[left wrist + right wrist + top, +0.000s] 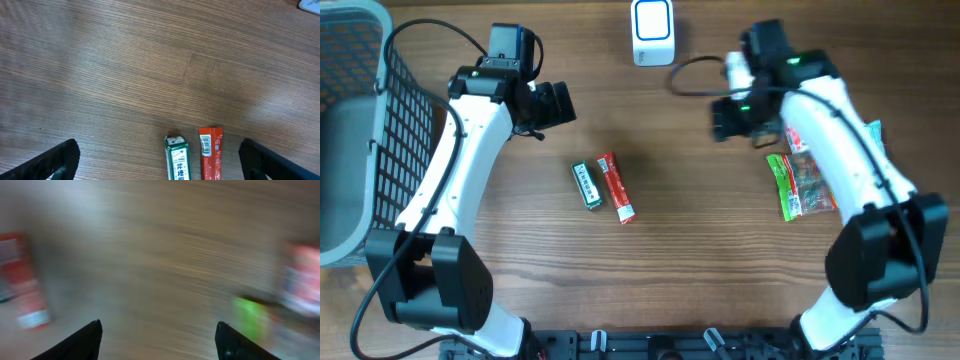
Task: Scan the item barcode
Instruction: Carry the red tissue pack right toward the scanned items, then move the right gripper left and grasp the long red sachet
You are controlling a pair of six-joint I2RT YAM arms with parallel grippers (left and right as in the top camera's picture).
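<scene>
A white barcode scanner stands at the table's far edge. A green box and a red stick packet lie side by side mid-table. In the left wrist view the green box and the red packet, its barcode up, lie between the fingers. My left gripper hovers open above them, holding nothing. My right gripper is open and empty over bare wood. Its view is motion-blurred, with a green packet beside the right finger.
A grey mesh basket fills the left edge. A pile of green and red snack packets lies at the right, partly under my right arm. A black cable loops from the right arm toward the scanner.
</scene>
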